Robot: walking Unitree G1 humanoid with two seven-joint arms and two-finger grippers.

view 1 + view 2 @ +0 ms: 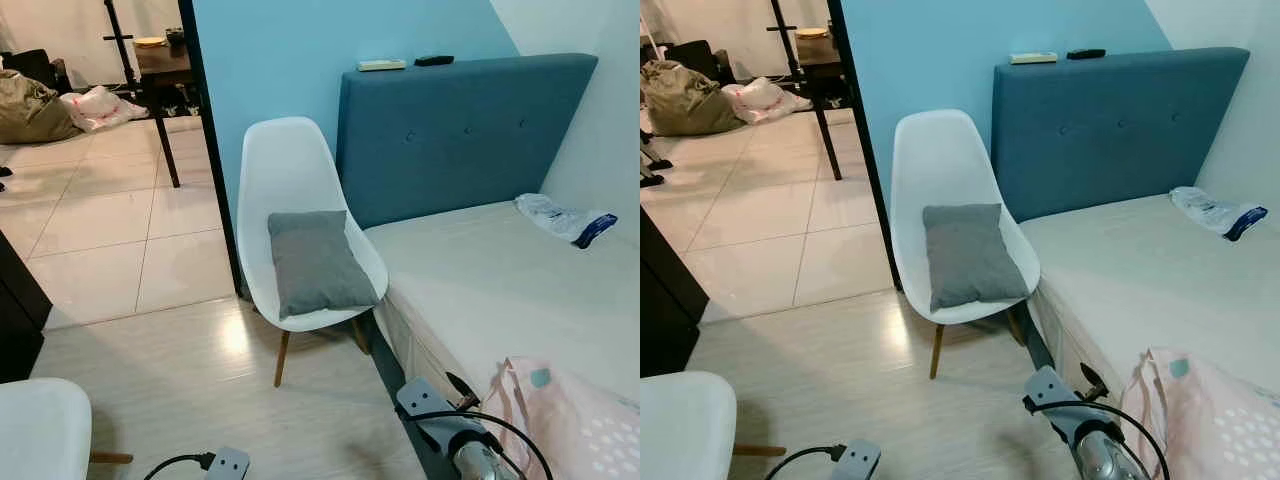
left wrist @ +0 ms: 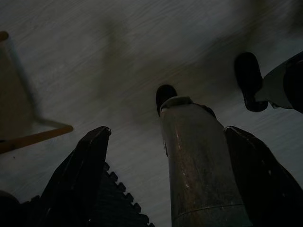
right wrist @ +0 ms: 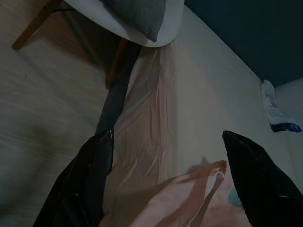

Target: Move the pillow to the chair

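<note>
- Right gripper (image 3: 165, 179) hangs with fingers spread wide, empty, above the bed (image 1: 480, 290) edge — free of the pillow.
- Left gripper (image 2: 165, 175), also spread and empty, idles low over the floor.
- Grey pillow (image 1: 315, 262) rests on the white chair (image 1: 290, 165) seat beside the bed — apparently delivered.

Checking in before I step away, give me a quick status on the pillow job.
Left gripper low over the floor, jaws open, empty. Right gripper above the bed edge, jaws open, empty. Grey pillow lies on the white chair seat. Nothing blocking.
</note>
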